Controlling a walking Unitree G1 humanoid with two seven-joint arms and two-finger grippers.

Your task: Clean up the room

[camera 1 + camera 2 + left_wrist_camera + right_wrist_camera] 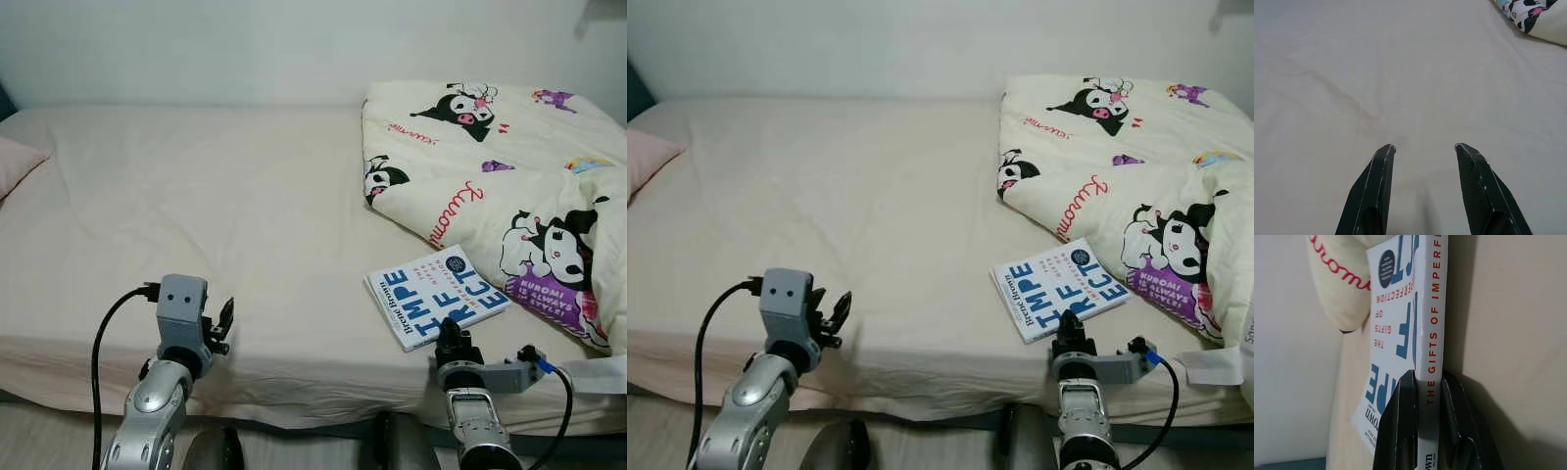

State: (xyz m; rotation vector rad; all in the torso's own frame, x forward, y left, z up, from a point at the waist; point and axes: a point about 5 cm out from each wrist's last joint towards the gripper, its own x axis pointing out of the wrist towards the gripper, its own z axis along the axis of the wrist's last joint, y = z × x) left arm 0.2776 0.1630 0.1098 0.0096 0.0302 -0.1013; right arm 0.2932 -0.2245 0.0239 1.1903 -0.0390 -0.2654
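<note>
My right gripper [1425, 382] pinches the book [438, 294] spine at the bed's [245, 215] front edge; my left gripper [1425, 149] hovers, fingers apart, over the sheet.

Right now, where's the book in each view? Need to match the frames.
Left eye view: book lies on the bed, lower right of centre, its near edge at the right gripper.
Right eye view: book, same spot, just off the quilt's edge.
Left wrist view: bare sheet ahead, no book; a quilt corner beyond.
Right wrist view: book's spine between the black fingers.
Shared landmark: the cartoon-print quilt.
</note>
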